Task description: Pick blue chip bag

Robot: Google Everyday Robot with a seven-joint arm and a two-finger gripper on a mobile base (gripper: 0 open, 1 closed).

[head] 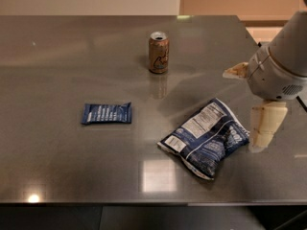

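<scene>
Toward the right front of the smooth, reflective grey metal desk (57, 166) lies the puffy, crinkled dark-blue chip bag (206, 138). Its white nutrition-label panel faces upward, and pale sealed edges show at both ends. Just right of the bag is the robot's two-fingered hand (241, 112), mounted on a rounded white wrist housing. Its two cream, blunt fingers (266, 123) are spread wide apart and hold nothing; one points down beside the bag's right edge, the other points left, farther back. A small flat rectangular blue packet (106, 113) lies well apart to the left. An upright brown cylindrical metal can (159, 52) stands farther back on the desk.
</scene>
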